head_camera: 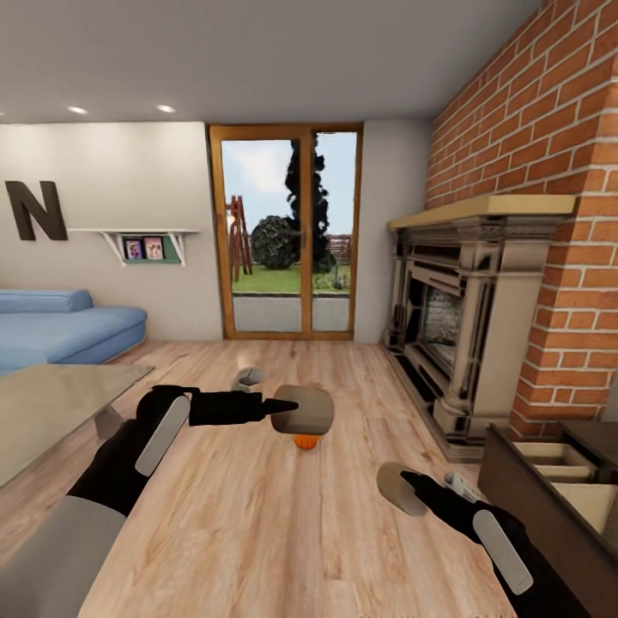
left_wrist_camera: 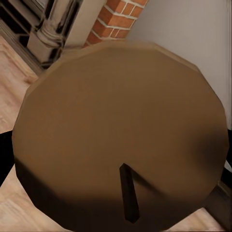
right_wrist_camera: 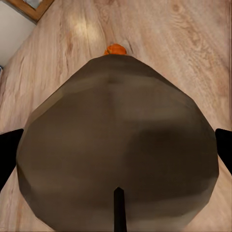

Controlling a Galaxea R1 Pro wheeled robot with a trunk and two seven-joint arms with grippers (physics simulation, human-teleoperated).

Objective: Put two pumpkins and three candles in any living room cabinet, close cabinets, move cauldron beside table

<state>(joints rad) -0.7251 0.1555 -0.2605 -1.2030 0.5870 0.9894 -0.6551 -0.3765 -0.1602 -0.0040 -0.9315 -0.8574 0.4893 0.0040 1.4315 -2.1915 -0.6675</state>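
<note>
Both tools grip candles above open floor beside the cabinet [head_camera: 549,506].

Pumpkin [head_camera: 305,441] on floor [head_camera: 257,515], fireplace [head_camera: 455,326] right

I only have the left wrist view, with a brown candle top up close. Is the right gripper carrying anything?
Observer: Yes. The right gripper is shut on a second candle, held low over the wooden floor.
Operator: Is there a pumpkin anywhere near?
Observer: One pumpkin sits on the floor ahead, partly hidden behind the first candle in the left gripper.
Operator: Is the cabinet ready to take them?
Observer: The cabinet is at the robot's right, past the right arm, and its pale compartments are open from above.
</note>
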